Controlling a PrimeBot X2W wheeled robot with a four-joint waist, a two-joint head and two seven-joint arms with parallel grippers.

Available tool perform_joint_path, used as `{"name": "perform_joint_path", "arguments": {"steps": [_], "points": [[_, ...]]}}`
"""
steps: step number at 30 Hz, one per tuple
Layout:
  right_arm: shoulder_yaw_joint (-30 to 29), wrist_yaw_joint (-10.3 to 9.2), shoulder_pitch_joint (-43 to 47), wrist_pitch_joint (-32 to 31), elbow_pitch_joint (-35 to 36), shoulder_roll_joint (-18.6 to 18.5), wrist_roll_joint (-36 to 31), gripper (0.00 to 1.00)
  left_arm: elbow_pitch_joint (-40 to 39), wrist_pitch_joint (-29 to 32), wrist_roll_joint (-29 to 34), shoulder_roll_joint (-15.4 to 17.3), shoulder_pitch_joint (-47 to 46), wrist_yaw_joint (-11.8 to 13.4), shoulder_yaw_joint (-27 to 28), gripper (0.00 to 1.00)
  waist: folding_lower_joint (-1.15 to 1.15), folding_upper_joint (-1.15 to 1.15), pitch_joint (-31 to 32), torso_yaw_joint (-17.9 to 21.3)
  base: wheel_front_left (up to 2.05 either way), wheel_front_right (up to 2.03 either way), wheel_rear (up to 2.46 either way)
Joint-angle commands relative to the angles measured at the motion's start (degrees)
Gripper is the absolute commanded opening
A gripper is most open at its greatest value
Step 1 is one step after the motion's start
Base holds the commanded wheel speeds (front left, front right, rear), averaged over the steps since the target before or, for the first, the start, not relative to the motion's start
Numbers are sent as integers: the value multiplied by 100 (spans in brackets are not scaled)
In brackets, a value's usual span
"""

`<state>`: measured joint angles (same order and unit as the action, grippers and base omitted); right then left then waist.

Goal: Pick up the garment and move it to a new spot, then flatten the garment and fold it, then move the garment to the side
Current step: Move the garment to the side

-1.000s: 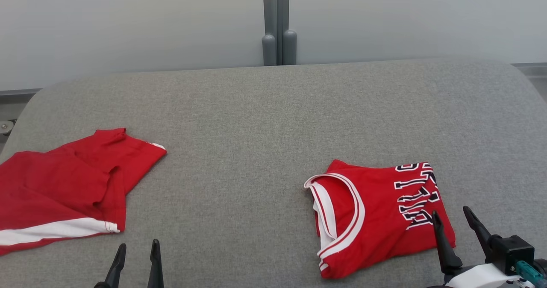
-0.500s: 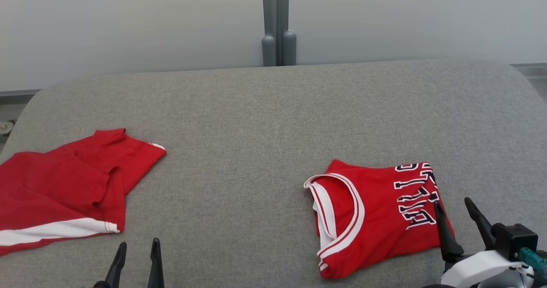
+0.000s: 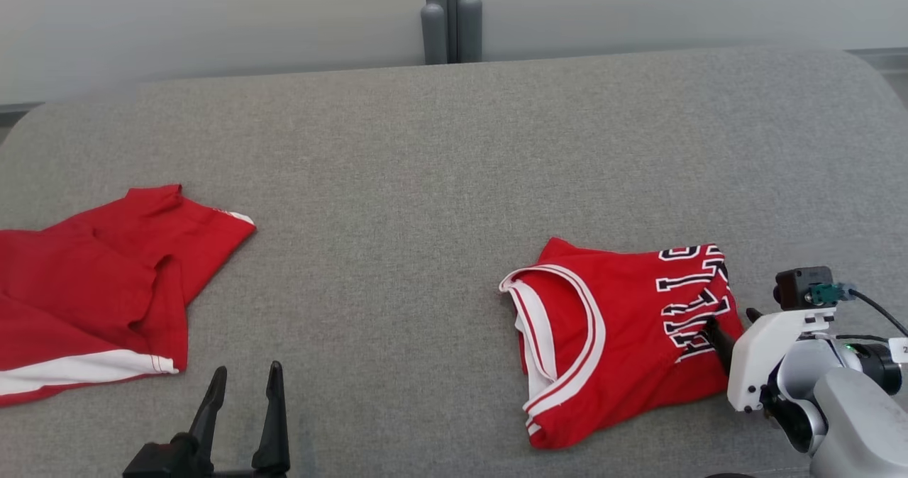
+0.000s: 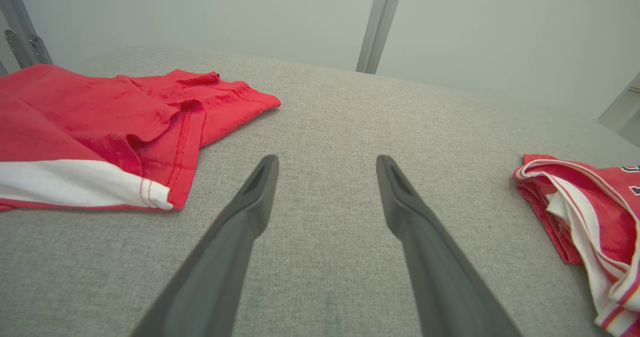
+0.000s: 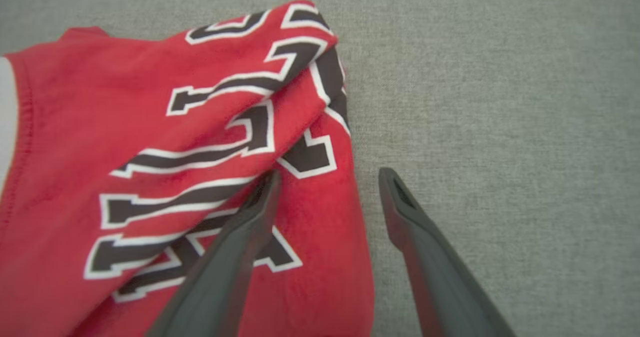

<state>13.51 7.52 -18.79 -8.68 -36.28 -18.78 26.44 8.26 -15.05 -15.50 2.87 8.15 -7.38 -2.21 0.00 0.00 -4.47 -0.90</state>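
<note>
Grey cushion (image 3: 425, 145) carries the red jersey (image 3: 610, 343), its edge between the wide-spread fingers (image 5: 235, 247) of the right claw (image 5: 328, 174).

A: Clearance on the pad?
B: The middle of the grey pad (image 3: 397, 180) is bare. There's a wide lane from near edge to far edge between the two garments.
A: Left side?
B: The loose red garment (image 3: 92, 286) covers near-left. Just right of it, the left gripper (image 4: 327, 159) is over bare pad, jaws apart, nothing between them.
A: Right?
B: The folded jersey (image 3: 610, 336) takes near-right. The right gripper (image 5: 327, 174) straddles its right edge, spread wide: one finger over cloth, one over bare pad. The strip right of the jersey is bare. A grey post (image 3: 445, 17) stands behind the far edge.
</note>
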Motion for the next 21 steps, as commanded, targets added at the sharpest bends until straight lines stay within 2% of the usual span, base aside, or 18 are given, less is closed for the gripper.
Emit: {"name": "perform_joint_path", "arguments": {"steps": [1, 7, 8, 9, 11, 14, 19, 21], "points": [[62, -8, -110, -67, -84, -52, 92, 100, 13, -15, 32, 14, -118, -16, -20, 100, 0, 0, -143, -79, 0, 0, 0], [410, -7, -424, -184, -476, -64, 696, 100, 35, -14, 19, 46, -286, -16, -57, 100, 0, 0, -280, -198, 0, 0, 0], [504, -4, -452, -235, -459, -33, 896, 78, 36, -14, 17, 50, -301, -16, -62, 100, 0, 0, -288, -209, 0, 0, 0], [583, -3, -485, -266, -392, -22, 1134, 0, 35, -14, 12, 56, -319, -16, -70, 100, 0, 0, -302, -219, 0, 0, 0], [755, -3, -531, -379, -228, -129, 1553, 0, 37, -14, 1, 59, -337, -16, -51, 100, 0, 0, -328, -227, 0, 0, 0], [989, -4, -739, -399, 12, -494, 1875, 0, 18, -14, -20, 56, -363, -16, -11, 100, 0, 0, -392, -187, 0, 0, 0], [1309, -5, -1282, -431, 119, -1034, 2064, 0, -26, -14, -42, 59, -488, -17, -39, 100, 0, 0, -588, -26, 0, 0, 0], [1420, -5, -1768, -468, 41, -1310, 1991, 0, -82, -14, -45, 121, -588, -17, -79, 100, 0, 0, -775, 151, 0, 0, 0]]}}
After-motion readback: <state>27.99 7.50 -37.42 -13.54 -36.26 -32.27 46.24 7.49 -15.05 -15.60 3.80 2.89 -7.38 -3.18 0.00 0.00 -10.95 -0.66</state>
